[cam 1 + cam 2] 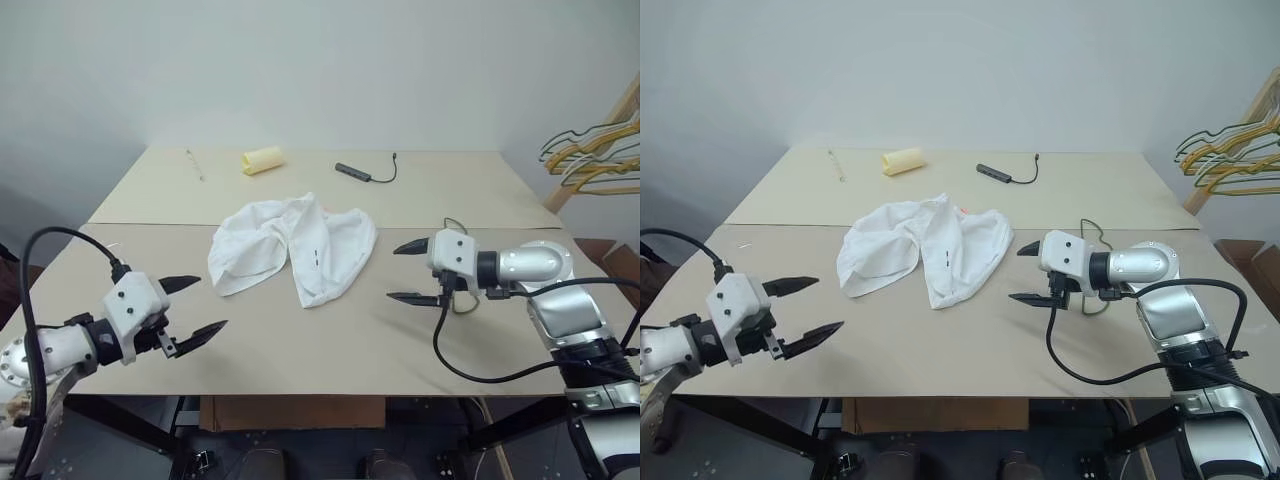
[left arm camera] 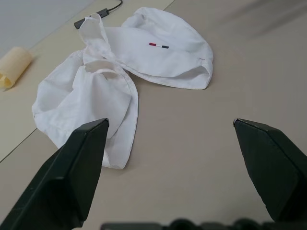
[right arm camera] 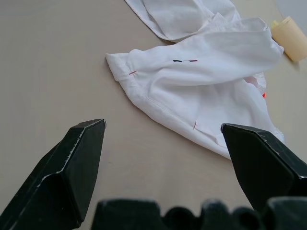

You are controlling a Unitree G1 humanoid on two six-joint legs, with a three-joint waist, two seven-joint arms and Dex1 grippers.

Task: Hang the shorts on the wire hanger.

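White shorts (image 1: 292,248) lie crumpled mid-desk (image 1: 300,345) between my left gripper (image 1: 192,308) and right gripper (image 1: 408,272), both spread and empty; pinching one loose fold risks lifting a tangled bunch.

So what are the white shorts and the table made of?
The shorts look like soft, thin woven cloth, maybe cotton: matte, wrinkled, folding over themselves, with stitched hems. The table top looks like smooth, matte beige board, perhaps laminate or painted wood: flat, with a seam line across it. I can't be certain of either.
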